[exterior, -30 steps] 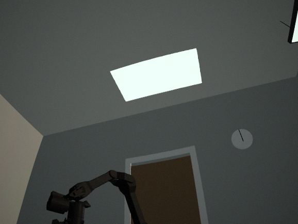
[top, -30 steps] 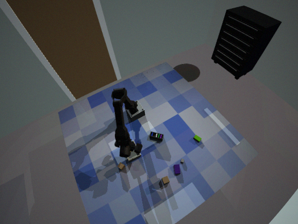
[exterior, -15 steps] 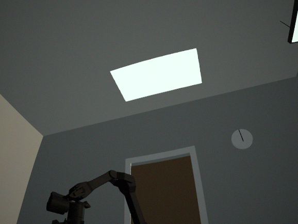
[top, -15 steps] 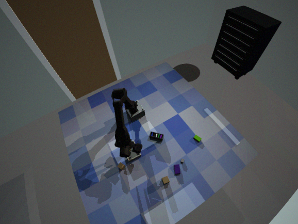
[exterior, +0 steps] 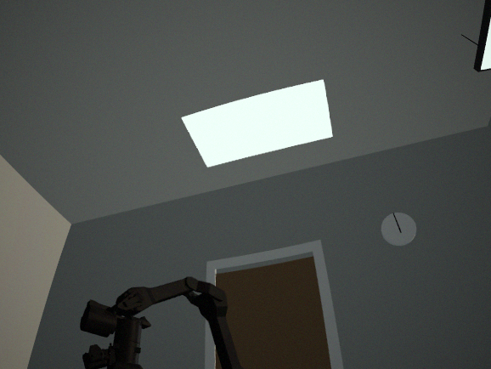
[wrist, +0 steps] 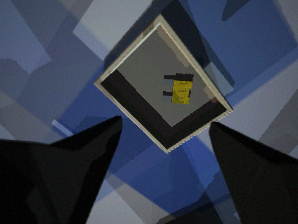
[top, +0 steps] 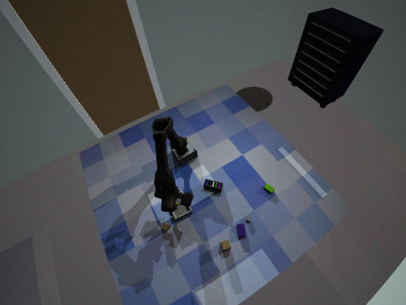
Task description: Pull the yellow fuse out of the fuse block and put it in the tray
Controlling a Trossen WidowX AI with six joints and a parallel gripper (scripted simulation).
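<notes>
The yellow fuse [wrist: 181,93] is lying on the floor of the tray [wrist: 131,95]. The gripper [wrist: 162,150] is being held above the tray, jaws spread wide and holding nothing.

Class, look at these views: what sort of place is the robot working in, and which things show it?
Probably an indoor room, maybe a workroom: a brown door, a black drawer cabinet, a wall clock and a ceiling light panel.
</notes>
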